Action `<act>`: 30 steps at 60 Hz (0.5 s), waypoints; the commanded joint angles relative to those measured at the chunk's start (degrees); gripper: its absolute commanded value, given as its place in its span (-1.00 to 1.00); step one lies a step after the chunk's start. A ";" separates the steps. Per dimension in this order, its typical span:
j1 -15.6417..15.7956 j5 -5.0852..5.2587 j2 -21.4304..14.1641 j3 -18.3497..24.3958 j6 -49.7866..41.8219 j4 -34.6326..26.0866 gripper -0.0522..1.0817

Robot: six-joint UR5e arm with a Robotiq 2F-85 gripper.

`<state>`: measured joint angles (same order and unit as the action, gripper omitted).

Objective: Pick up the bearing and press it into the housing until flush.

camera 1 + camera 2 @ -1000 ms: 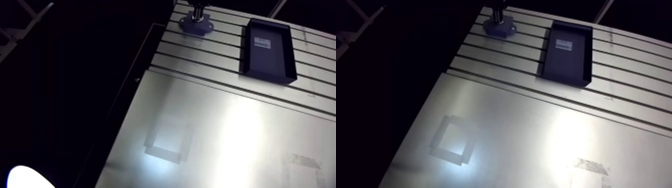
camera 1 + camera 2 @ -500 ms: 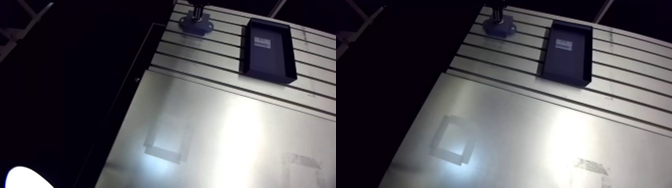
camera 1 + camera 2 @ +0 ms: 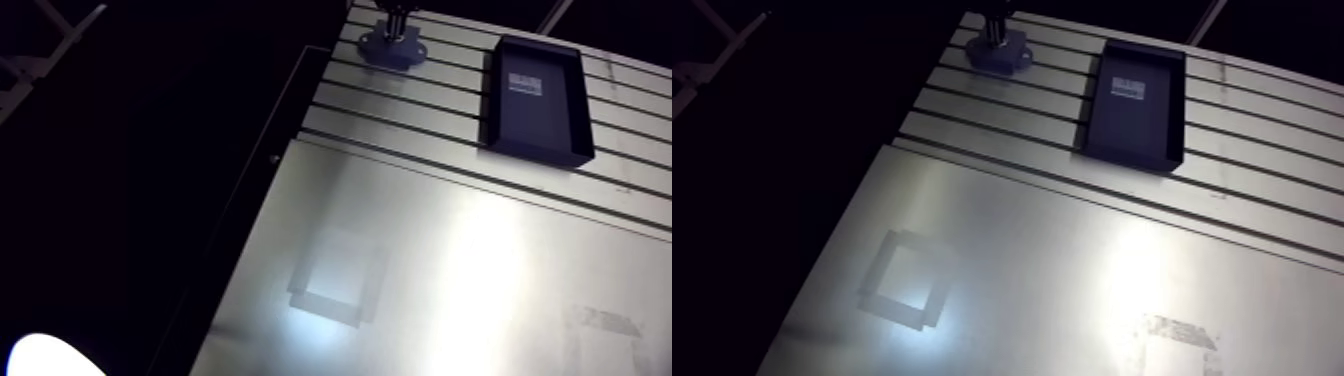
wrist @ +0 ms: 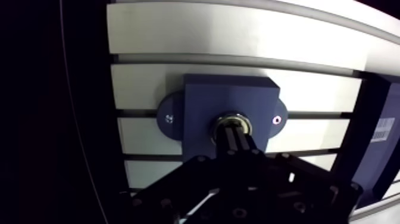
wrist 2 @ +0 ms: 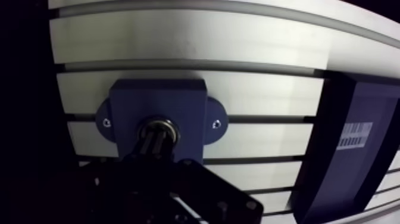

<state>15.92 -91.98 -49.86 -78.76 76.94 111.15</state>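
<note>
Slotted aluminium table, arm view: a blue housing sits near one corner, under the gripper; a black tray bearing a barcode label lies well apart. Wrist view: the bearing sits in the housing's bore; the fingers, closed together and holding nothing, touch it with their tips.
</note>
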 commanded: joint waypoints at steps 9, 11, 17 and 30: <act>-0.01 0.44 0.08 0.05 0.09 -0.10 0.63; -0.01 0.44 0.08 0.05 0.09 -0.10 0.63; -0.01 0.44 0.26 0.05 0.09 -0.10 0.65; -0.01 0.44 0.33 0.05 0.09 -0.10 0.66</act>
<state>15.89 -91.57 -49.65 -78.71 77.02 111.06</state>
